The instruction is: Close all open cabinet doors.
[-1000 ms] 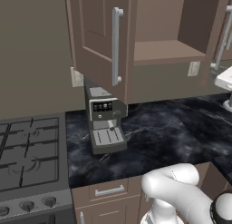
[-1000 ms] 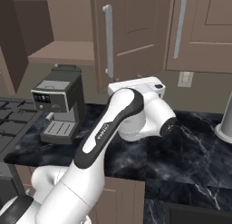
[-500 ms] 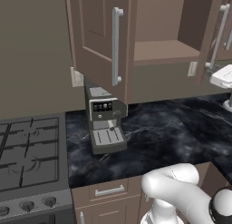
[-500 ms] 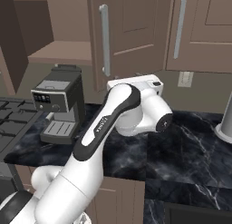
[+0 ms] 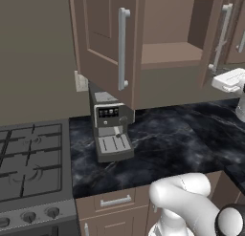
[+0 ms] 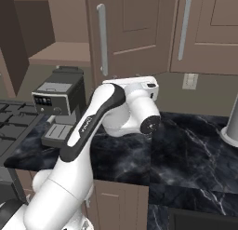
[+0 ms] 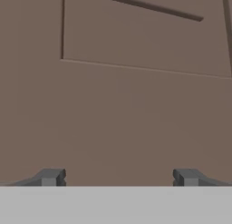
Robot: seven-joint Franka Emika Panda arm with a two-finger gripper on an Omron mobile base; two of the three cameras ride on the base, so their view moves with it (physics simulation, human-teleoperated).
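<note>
Two taupe cabinet doors stand open around a bare shelf [image 5: 167,53]. The left door [image 5: 100,34] swings out over the coffee machine, its bar handle [image 5: 123,48] facing me. The right door [image 6: 135,33] also stands ajar, with its handle [image 6: 102,38] on the left edge. My white hand [image 6: 137,84] is right at the lower part of this door. In the hand view my gripper [image 7: 118,177] is open, its fingertips [image 7: 52,177] wide apart and very close to the door's recessed panel [image 7: 136,32]. A third door [image 6: 209,29] further right looks shut.
A black and silver coffee machine [image 5: 111,130] stands on the dark marble counter [image 5: 172,139] under the left door. A gas stove [image 5: 28,163] lies to the left. A metal object [image 6: 231,124] stands at the counter's right, to the right of a wall outlet [image 6: 189,81].
The right door's handle has shifted a little to the left, and my hand has crept up and toward that door. The left door has stayed put.
</note>
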